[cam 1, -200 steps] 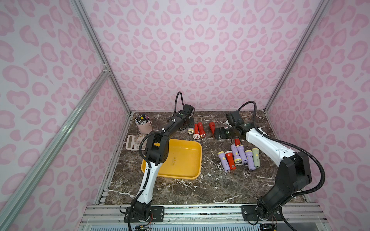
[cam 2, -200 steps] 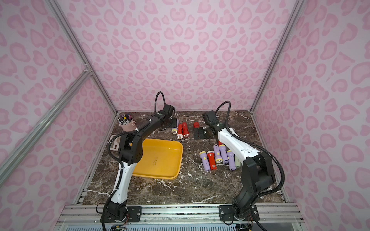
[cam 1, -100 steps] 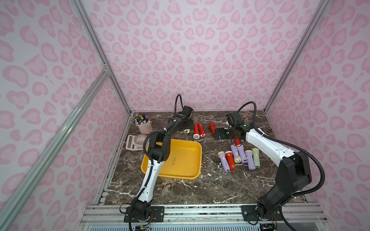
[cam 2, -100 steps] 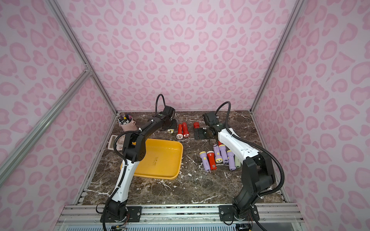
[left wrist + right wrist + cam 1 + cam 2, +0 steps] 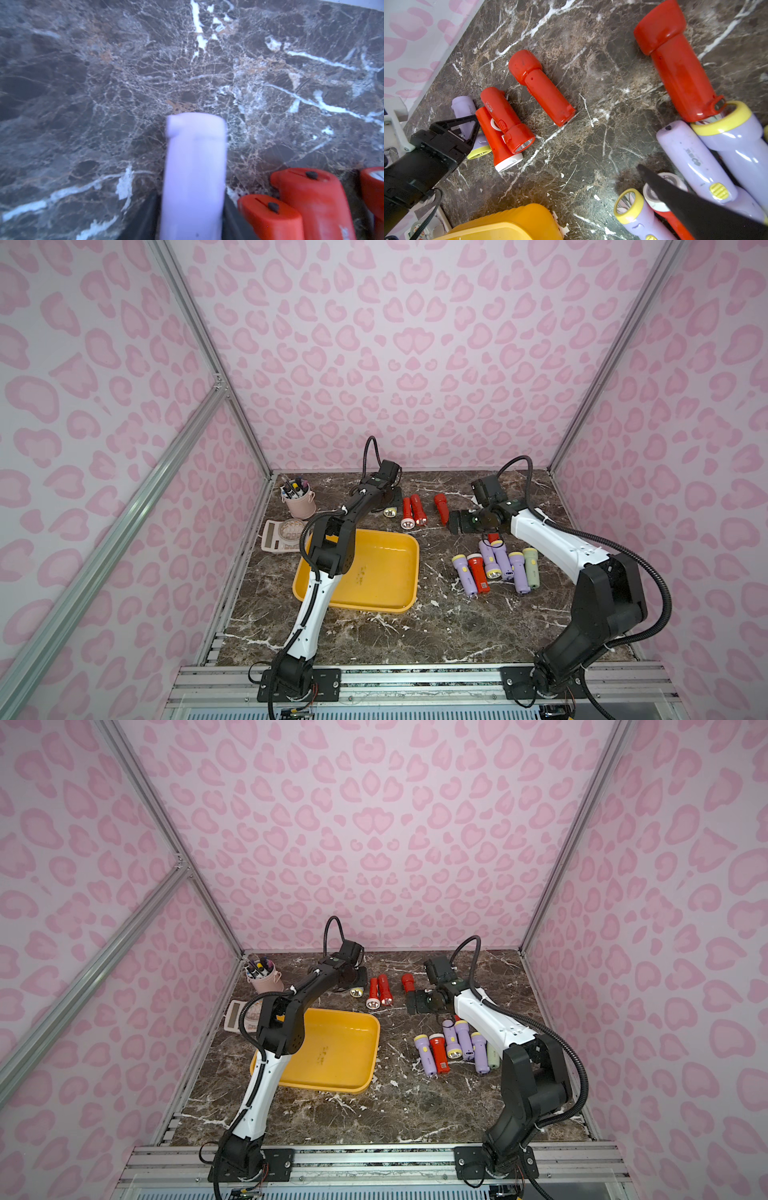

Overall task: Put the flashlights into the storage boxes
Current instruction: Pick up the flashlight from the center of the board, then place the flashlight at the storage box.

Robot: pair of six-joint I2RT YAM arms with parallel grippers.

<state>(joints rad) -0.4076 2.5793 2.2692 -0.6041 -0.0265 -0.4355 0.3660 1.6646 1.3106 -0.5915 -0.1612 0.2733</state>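
My left gripper [image 5: 191, 218] is shut on a lilac flashlight [image 5: 194, 155] at the back of the table, low over the marble; its yellow-rimmed head [image 5: 390, 512] shows in a top view. Two red flashlights [image 5: 413, 510] lie right beside it and a third one [image 5: 440, 508] further right. My right gripper [image 5: 457, 522] hovers open and holds nothing, just behind a cluster of lilac, red and pale green flashlights [image 5: 494, 564]. The yellow storage box [image 5: 415, 568] sits in the middle with nothing in it, seen in both top views [image 5: 376, 1048].
A pink pen cup [image 5: 299, 499] and a beige calculator [image 5: 280, 535] stand at the back left, next to the left arm. Pink patterned walls close in the table on three sides. The left arm's elbow hangs over the box's left edge.
My left gripper's jaws have closed onto the lilac flashlight at the back. The right arm has moved down slightly.
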